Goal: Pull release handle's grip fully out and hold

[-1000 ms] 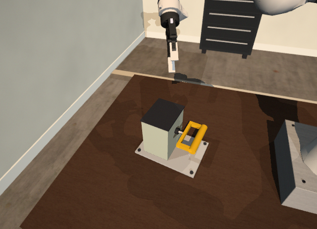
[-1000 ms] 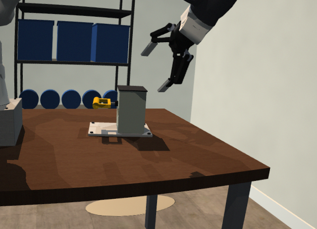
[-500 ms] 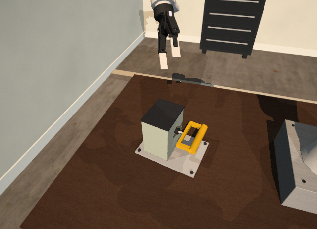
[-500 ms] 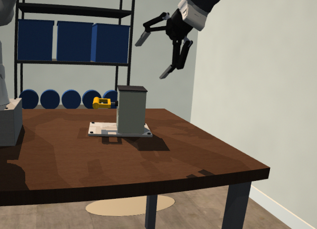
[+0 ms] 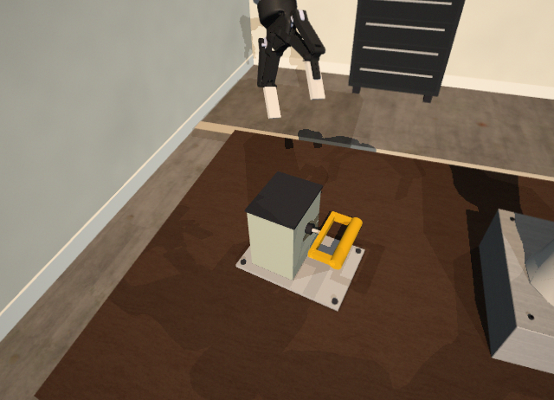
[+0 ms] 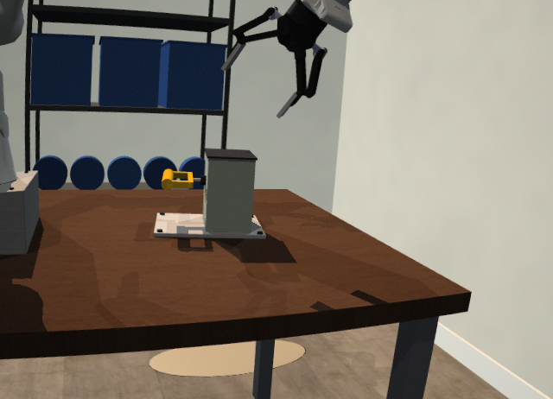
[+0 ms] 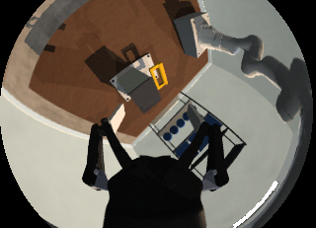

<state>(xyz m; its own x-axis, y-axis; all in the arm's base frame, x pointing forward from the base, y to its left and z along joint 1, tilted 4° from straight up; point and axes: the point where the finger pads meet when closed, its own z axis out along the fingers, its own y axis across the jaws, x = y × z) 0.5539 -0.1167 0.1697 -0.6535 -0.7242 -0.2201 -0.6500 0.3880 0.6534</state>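
The release handle's grip is a yellow loop with a level bar, on a short rod in front of its pale housing with a black top. The housing stands on a grey base plate on the brown table. My gripper is open and empty. It hangs high in the air, well above and behind the housing, beyond the table's far edge, touching nothing. In the wrist view its fingers frame the table from far off.
A grey block, the robot's base, stands at the table's side. A black drawer chest stands by the far wall. A shelf rack with blue boxes stands behind the table.
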